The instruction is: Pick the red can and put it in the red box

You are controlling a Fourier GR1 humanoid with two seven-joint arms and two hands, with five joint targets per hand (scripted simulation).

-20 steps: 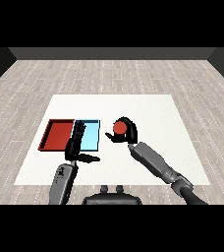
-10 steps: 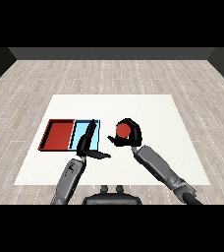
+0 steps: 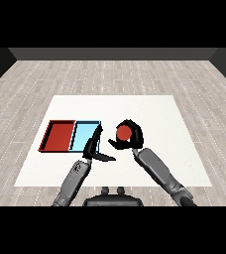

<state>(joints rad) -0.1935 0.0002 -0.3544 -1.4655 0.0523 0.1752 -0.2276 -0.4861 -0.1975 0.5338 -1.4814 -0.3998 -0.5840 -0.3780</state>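
The red can sits inside the curl of the right hand, right of the two trays and just beyond the light blue one's right edge. Its red top faces the view, and the black fingers arch over its far side while the thumb comes round from the near left, so the hand wraps it rather than pinching it. Whether it is lifted off the white table or resting on it cannot be told from this view. Held this way, the can is probably ready to be carried leftward.

The red tray is the far-left one of the pair, so the can must pass over the light blue tray to reach it.

The left hand hovers at the near right corner of the light blue tray, fingers straight and pointing away across the table, thumb spread out to the right, holding nothing. It lies close to the path the can would take, and it is moving in to take the can from the right hand.
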